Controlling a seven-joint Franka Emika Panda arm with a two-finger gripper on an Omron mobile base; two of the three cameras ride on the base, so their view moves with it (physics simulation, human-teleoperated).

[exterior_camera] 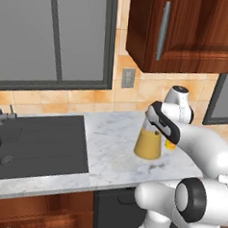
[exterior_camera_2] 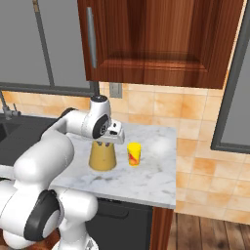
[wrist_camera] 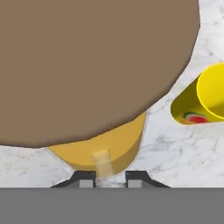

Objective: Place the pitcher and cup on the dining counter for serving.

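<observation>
Right under the gripper (wrist_camera: 111,180), the pitcher (wrist_camera: 105,151) is pinched by its small handle between nearly closed fingers, ready for lifting, while the cup (wrist_camera: 205,98) is left just beside it.

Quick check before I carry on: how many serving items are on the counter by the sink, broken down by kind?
Pitcher: 1
Cup: 1
Total: 2, both on the counter.
</observation>
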